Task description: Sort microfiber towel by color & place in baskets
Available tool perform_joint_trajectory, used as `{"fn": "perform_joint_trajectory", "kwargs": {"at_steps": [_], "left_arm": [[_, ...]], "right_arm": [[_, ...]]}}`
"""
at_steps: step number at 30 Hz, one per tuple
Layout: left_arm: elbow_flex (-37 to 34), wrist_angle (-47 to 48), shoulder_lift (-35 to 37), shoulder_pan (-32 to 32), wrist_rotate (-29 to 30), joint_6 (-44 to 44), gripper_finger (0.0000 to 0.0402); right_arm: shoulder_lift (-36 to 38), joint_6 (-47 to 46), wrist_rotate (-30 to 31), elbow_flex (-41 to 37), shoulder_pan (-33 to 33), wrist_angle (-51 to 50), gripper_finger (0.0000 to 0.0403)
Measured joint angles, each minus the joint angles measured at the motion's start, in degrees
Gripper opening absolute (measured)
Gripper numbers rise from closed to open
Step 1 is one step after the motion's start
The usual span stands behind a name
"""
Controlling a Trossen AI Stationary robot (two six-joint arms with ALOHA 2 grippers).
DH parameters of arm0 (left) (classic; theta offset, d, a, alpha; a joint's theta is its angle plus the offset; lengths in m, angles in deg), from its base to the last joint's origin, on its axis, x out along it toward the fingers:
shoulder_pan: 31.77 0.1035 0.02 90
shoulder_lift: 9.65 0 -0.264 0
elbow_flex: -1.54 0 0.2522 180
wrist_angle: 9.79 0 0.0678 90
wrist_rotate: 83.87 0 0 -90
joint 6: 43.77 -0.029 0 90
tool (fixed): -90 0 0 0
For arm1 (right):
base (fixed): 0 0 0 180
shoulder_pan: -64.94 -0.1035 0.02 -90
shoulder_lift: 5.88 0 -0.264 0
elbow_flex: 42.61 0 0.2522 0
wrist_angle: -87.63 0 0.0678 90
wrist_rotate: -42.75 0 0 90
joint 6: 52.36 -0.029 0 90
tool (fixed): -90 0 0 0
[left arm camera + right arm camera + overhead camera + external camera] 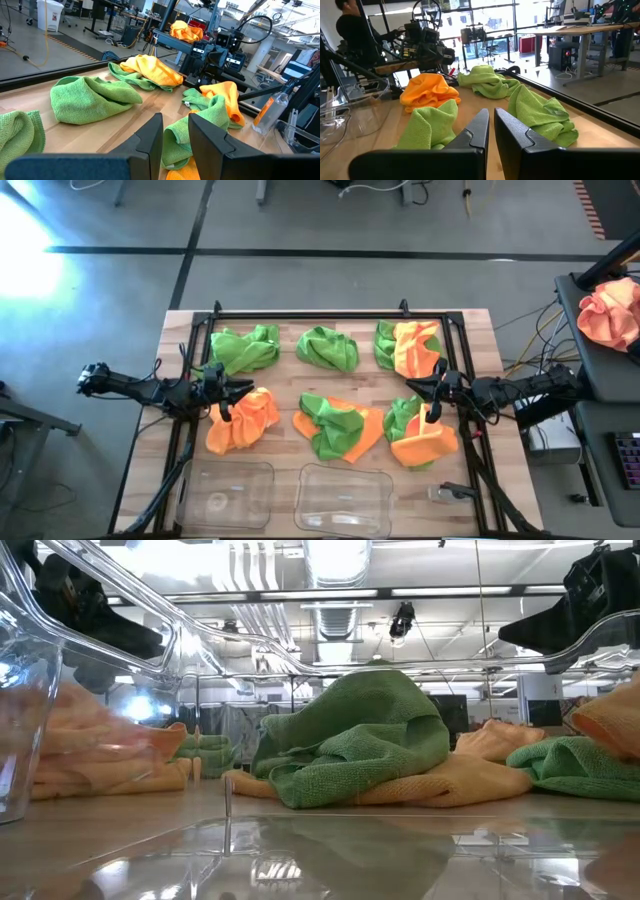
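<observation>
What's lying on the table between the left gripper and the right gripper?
High view: a green-and-orange towel heap lies between the left gripper and right gripper.

Seen level across the counter [330, 830], a green towel [355, 735] is heaped in the middle, draped over an orange towel [450, 783] that spreads flat beneath it. A second green towel [575, 762] lies low beside that heap, with more orange cloth [612, 720] rising behind it at the edge. On the far side of the heap, another orange towel [95, 755] shows blurred through the clear wall of a basket [25, 690], whose rim sweeps overhead. Dark arm parts hang in both upper corners; no pincer can be made out.
</observation>
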Motion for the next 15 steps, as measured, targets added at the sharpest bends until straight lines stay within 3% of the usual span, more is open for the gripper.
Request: {"fn": "perform_joint_trajectory", "kwargs": {"at_steps": [15], "left_arm": [[0.0, 0.15, -0.01, 0.0, 0.52, 0.25, 0.0078]], "right_arm": [[-0.02, 0.0, 0.0, -0.01, 0.0, 0.0, 0.0022]]}}
